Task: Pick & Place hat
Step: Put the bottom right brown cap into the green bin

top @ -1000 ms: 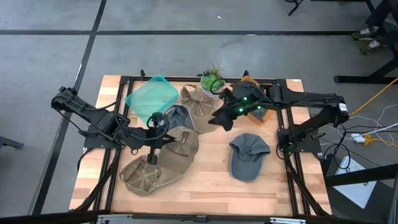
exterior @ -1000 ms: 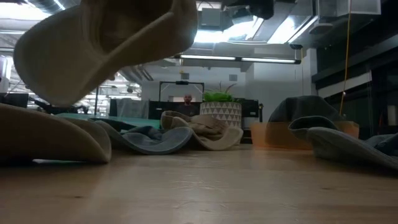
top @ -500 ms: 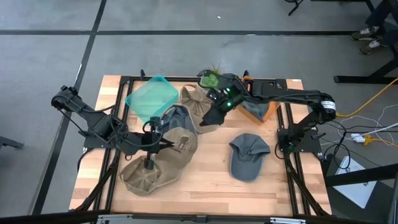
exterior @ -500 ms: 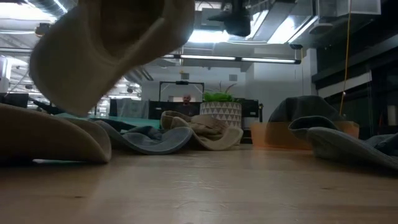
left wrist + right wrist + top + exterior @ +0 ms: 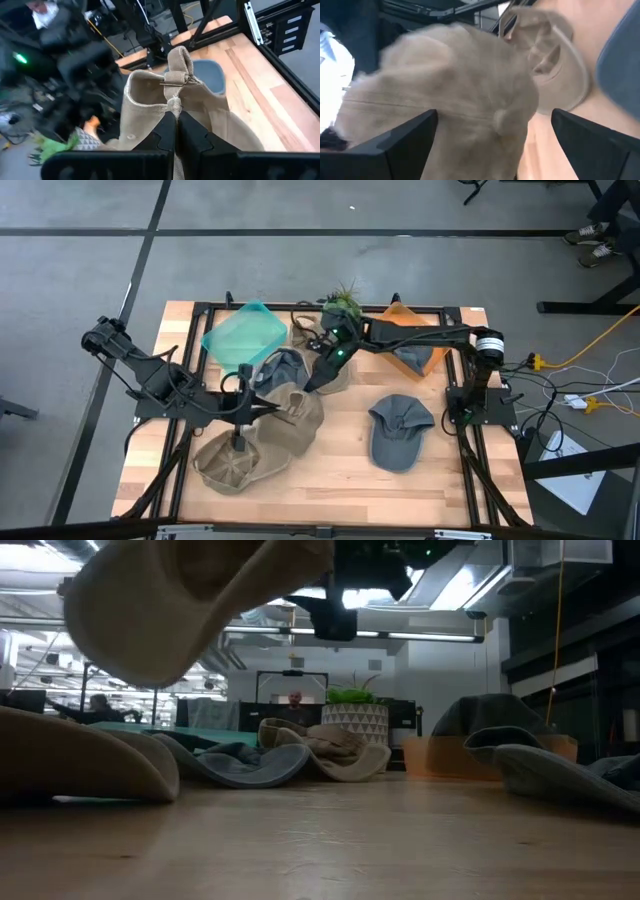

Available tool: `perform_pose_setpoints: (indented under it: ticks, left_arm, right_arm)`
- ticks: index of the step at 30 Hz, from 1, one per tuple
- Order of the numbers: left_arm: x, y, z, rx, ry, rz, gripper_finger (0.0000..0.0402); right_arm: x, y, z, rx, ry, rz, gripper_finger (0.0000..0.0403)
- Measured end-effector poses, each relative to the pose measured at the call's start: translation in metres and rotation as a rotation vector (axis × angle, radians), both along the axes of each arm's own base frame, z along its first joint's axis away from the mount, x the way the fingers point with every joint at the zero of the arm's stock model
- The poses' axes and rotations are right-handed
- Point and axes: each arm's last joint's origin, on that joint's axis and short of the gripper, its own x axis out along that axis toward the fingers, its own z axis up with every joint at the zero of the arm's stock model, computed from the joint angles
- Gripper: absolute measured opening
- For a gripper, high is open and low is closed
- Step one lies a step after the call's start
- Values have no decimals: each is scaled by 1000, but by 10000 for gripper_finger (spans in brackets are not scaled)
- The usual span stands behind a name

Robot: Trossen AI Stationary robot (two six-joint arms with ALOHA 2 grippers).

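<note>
The left hand (image 5: 262, 409) had its fingers (image 5: 165, 131) pressed together on the tan hat (image 5: 290, 412), pinching the fabric by the strap at the crown. That hat hung lifted off the table (image 5: 330, 470), seen in the low view as a big tan shape high above the wood (image 5: 180, 600). Its arm stretched in high from the table's left edge.

The right hand (image 5: 318, 380) reached far across toward the middle, fingers spread wide apart, hovering at the edge of the lifted tan hat (image 5: 320, 345) and gripping nothing. Its wrist view showed beige cloth (image 5: 450, 95) between the two dark fingers (image 5: 395, 145).

A teal bin (image 5: 243, 335) sat at the back left of the table; I could not tell whether anything lay in it. An orange bin (image 5: 415, 355) sat at the back right with a grey shape inside. A grey-blue hat (image 5: 280, 365) lay just beside the teal bin, another tan hat (image 5: 228, 465) lay flat near the front left, and a grey cap (image 5: 400, 430) lay well apart to the right. A potted plant (image 5: 345, 300) stood at the back.
</note>
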Motion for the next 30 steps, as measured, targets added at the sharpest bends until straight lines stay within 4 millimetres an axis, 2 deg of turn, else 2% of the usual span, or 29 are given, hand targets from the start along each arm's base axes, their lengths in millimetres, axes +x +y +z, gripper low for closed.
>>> perform_pose_setpoints:
  ticks: [5,14,17,21,25,30]
  left_arm:
    - [-9,0,5,32,-29,31,3]
    - [-9,3,5,53,-28,42,3]
    - [-9,4,6,77,-30,46,3]
    - [-12,7,8,121,-43,90,3]
    - [-16,12,12,139,-81,187,4]
    - [-20,15,15,127,-101,207,5]
  right_arm:
    - [7,0,-11,91,44,48,388]
    - [21,-3,4,192,-91,29,387]
    - [22,-1,6,207,-99,30,375]
    - [23,1,6,208,-101,49,327]
    - [23,3,6,207,-103,48,263]
    - [24,2,14,200,-130,49,184]
